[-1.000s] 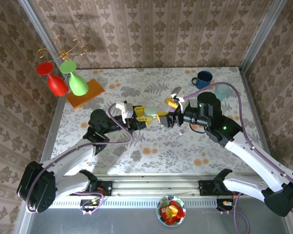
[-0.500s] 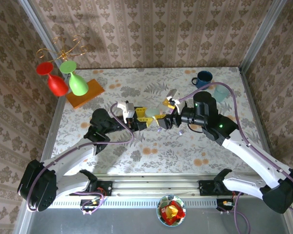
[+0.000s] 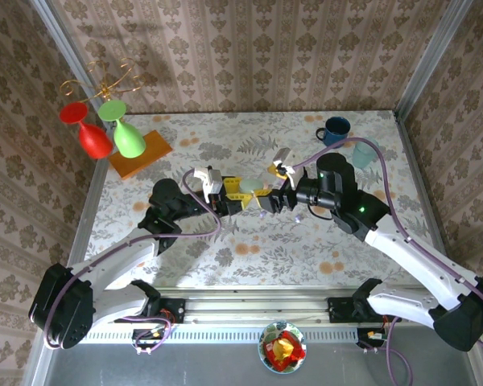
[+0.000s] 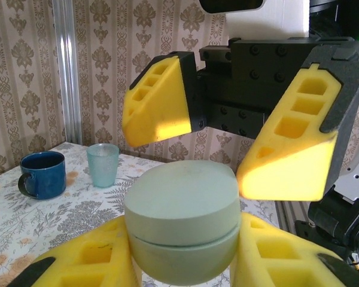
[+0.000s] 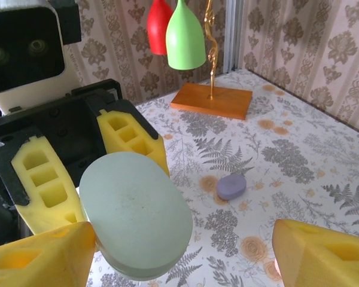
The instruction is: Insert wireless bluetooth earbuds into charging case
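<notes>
The left gripper (image 5: 105, 191) clamps a pale green case (image 5: 134, 209) between 2 yellow fingers (image 5: 45, 179); the right gripper (image 5: 182, 257) gapes wide.

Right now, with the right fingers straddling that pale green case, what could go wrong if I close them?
1. The pale green rounded plastic case is pinched only at its lower half by the left fingers; a sideways squeeze may twist it loose.
2. The open right fingers sit unevenly around the shut lid, so they may slip off the smooth curve.
</notes>
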You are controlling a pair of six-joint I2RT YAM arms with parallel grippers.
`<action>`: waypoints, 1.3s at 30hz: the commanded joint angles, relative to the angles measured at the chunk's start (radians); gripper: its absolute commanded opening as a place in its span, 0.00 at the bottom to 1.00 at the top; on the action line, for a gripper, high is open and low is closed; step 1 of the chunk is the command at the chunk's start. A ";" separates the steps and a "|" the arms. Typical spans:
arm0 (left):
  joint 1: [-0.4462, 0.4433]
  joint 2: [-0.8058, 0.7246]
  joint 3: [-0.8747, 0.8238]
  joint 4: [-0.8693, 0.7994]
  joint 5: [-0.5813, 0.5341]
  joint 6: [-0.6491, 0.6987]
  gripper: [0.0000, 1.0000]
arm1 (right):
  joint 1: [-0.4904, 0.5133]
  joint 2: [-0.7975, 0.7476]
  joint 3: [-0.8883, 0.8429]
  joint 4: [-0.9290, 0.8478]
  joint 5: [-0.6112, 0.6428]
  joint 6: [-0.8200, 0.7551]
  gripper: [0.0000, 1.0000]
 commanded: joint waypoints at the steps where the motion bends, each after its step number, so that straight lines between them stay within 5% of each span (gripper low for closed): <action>1: -0.004 -0.025 0.015 0.029 0.047 -0.012 0.28 | -0.003 -0.024 -0.006 0.065 0.086 0.020 0.78; 25: -0.003 -0.046 -0.006 0.047 0.086 -0.019 0.28 | -0.025 0.039 0.080 0.060 0.102 0.134 0.76; 39: 0.000 -0.046 -0.015 0.064 0.074 -0.036 0.27 | -0.044 0.027 0.106 0.015 -0.132 0.201 0.76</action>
